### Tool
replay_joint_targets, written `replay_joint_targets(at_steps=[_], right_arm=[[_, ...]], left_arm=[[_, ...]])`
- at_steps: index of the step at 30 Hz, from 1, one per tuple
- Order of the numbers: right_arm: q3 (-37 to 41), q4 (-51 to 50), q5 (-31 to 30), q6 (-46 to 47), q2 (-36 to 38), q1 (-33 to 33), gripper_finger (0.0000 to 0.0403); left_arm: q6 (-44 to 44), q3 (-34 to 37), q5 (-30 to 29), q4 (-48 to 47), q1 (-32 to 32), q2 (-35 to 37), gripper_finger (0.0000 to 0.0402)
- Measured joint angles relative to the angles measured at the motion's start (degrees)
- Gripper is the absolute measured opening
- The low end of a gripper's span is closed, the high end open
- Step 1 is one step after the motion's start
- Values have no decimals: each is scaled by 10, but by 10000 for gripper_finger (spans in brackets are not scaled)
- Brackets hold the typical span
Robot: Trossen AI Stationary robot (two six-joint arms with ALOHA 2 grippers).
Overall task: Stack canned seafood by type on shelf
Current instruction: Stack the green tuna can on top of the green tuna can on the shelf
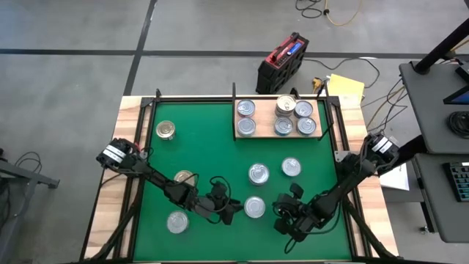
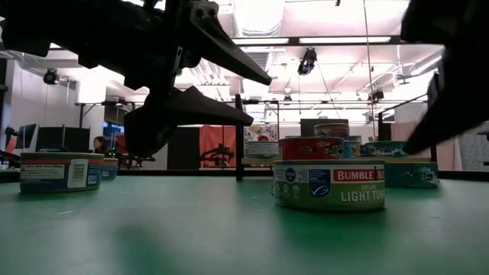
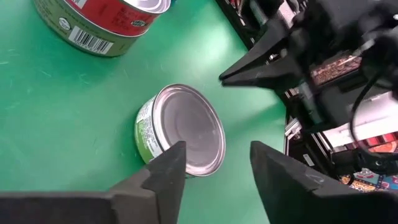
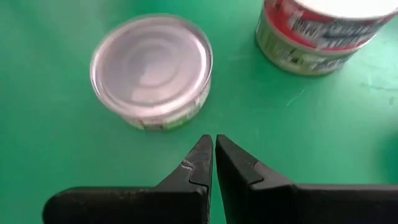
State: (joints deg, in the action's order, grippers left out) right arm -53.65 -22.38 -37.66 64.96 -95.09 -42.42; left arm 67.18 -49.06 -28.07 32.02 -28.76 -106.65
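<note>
A silver-lidded tin [image 3: 183, 130] with a green side stands upright on the green mat, between my two grippers [image 1: 254, 207]. My left gripper [image 3: 214, 168] is open just short of the tin, with its fingertips raised above the mat [image 2: 252, 99]. My right gripper [image 4: 213, 146] is shut and points down at the mat a little short of the same tin [image 4: 151, 68]. The pale wooden shelf [image 1: 265, 117] at the far side carries several tins. Other tins stand loose on the mat.
A red tin stacked on a green tin [image 4: 323, 28] stands just beyond the middle tin, with another [image 1: 291, 167] beside it. Three more tins [image 1: 166, 130], [image 1: 185, 177], [image 1: 177, 221] stand on the left of the mat. A dark frame edges the mat [image 1: 198, 154].
</note>
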Motion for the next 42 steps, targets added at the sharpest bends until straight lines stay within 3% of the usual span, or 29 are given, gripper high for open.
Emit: replay_joint_targets(at_steps=[12,42], right_arm=[[-9,21,2,25,-75,-2,12],[-23,83,-14,-35,-80,8,12]], left_arm=[[0,0,-6,-3,-2,0,189],[56,-54,-3,-19,9,-101,189]])
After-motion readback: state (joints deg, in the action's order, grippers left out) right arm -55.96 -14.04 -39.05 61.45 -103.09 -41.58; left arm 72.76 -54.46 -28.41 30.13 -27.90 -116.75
